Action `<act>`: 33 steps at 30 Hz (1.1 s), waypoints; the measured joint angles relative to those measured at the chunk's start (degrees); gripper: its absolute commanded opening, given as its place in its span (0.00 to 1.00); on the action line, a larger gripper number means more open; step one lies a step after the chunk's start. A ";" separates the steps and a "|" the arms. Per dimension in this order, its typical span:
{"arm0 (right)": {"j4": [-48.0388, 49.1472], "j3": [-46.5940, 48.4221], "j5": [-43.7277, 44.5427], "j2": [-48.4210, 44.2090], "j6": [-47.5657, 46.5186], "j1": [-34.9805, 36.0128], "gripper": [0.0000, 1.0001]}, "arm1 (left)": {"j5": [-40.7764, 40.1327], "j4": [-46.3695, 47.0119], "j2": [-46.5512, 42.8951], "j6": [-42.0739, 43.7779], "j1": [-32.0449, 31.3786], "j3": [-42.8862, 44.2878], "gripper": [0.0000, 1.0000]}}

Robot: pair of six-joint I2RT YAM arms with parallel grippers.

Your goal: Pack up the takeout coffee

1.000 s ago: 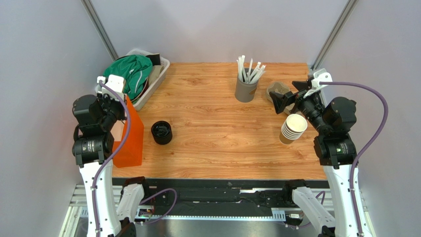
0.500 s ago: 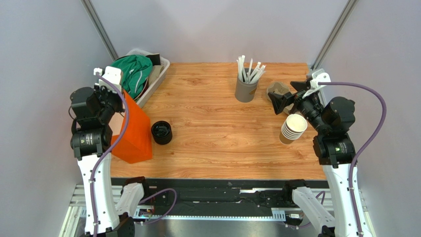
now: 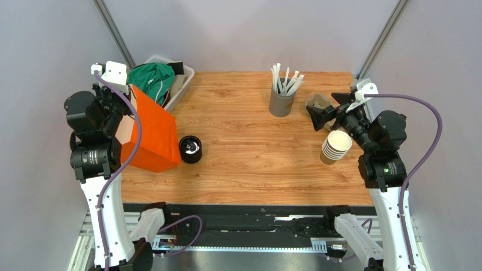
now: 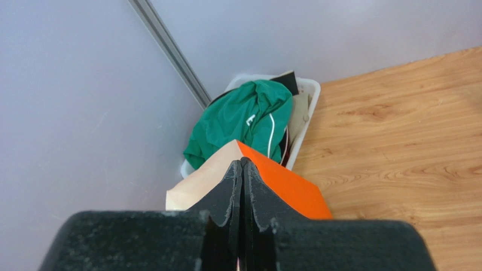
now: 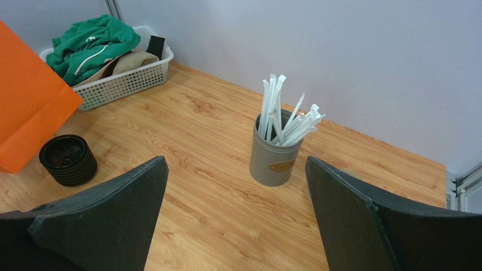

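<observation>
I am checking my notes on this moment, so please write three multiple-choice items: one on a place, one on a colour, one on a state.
1. Where does the grey cup of straws stand?
A. in the far half of the table
B. at its near edge
C. on the floor

2. What colour is the bag between the left fingers?
A. green
B. orange
C. white

3. How do the right fingers stand?
A. shut on a straw
B. shut on a paper cup
C. wide open, empty

Key:
1 A: the top view shows it far from the arm bases, right of the middle.
2 B: the top and left wrist views show orange paper pinched there.
3 C: the right wrist view shows a wide, empty gap.
</observation>
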 measured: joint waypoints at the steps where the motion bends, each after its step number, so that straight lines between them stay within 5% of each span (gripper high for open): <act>1: 0.00 0.00 -0.04 0.02 0.02 0.00 0.99 | 0.02 -0.02 0.15 -0.02 0.00 0.57 0.00; 19: 0.46 -0.68 0.20 0.52 0.20 -0.28 0.99 | 13.57 -3.69 4.52 -4.24 -0.57 17.75 0.00; 33: 1.55 -0.96 3.87 0.42 0.44 -1.20 0.99 | 0.94 -7.98 13.51 -4.07 -26.51 20.68 0.00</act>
